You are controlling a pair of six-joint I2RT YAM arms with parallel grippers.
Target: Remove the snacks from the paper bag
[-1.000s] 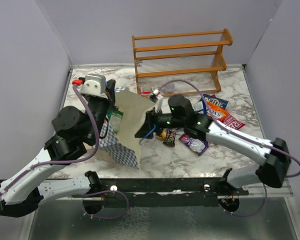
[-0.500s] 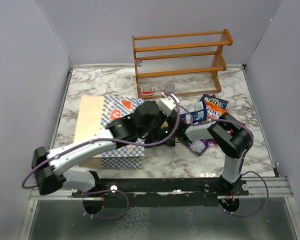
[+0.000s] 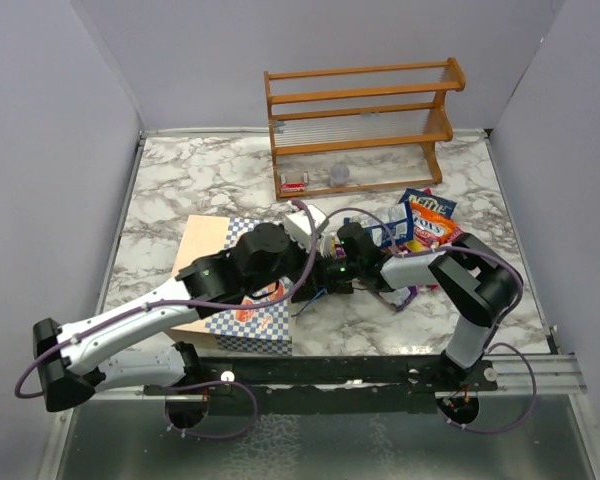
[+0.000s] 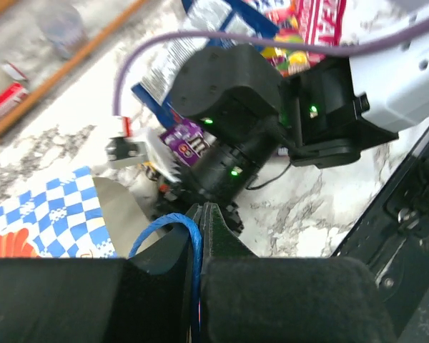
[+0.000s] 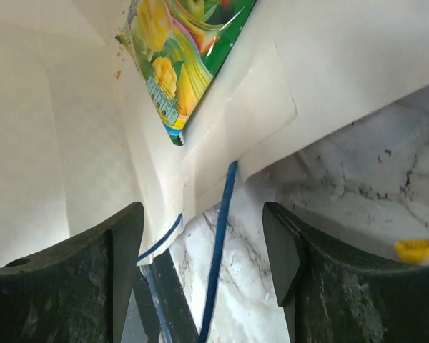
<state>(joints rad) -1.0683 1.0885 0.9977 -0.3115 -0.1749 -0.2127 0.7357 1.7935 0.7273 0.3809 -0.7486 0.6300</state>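
Left gripper (image 4: 202,214) clamped tight on blue cord handle (image 4: 173,219) of paper bag (image 3: 248,337). Bag lies on its side on marble table (image 3: 200,180), mouth facing right gripper (image 5: 202,229), whose jaws stand apart at the opening, blue cord handle between them. Green-yellow packet (image 5: 179,50) inside bag, against inner wall. Beyond the mouth, on table: purple packet (image 4: 188,134), dark blue packet (image 3: 430,205), red packet (image 4: 322,21). Wooden rack (image 3: 360,110) at far edge, well apart from bag.
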